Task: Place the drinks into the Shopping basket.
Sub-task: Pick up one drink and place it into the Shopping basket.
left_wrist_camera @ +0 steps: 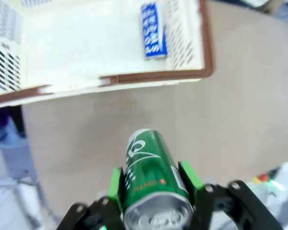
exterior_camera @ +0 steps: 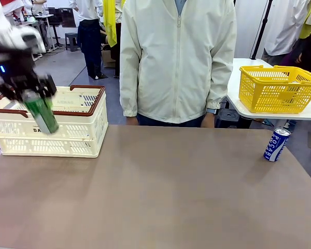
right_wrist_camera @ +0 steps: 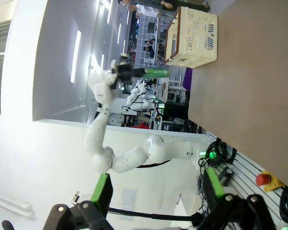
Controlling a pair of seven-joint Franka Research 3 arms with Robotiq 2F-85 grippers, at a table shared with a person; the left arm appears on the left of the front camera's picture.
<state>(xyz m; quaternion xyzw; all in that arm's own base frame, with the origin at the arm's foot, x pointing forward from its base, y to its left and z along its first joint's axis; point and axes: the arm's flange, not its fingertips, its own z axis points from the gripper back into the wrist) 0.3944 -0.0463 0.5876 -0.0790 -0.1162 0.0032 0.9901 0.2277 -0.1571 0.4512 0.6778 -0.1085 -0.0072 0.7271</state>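
Note:
My left gripper (exterior_camera: 35, 99) hangs in front of the Shopping basket (exterior_camera: 67, 142), shut on a green can (exterior_camera: 43, 113) that tilts with its far end down. From the left wrist, the green can (left_wrist_camera: 151, 167) sits between the green pads (left_wrist_camera: 116, 184), above bare table just short of the basket's brown rim (left_wrist_camera: 153, 75). A blue can (left_wrist_camera: 152, 31) lies on the basket floor. A second blue can (exterior_camera: 276, 144) stands tilted at the table's far right edge. My right gripper (right_wrist_camera: 156, 191) is open, empty and well off the table; its view shows the basket (right_wrist_camera: 192, 36) far away.
A person in a cream jacket (exterior_camera: 176, 57) stands at the far side, hands down. A yellow mesh basket (exterior_camera: 277, 88) sits on a white side table at the right. The brown table (exterior_camera: 160, 197) lies bare through the middle and front.

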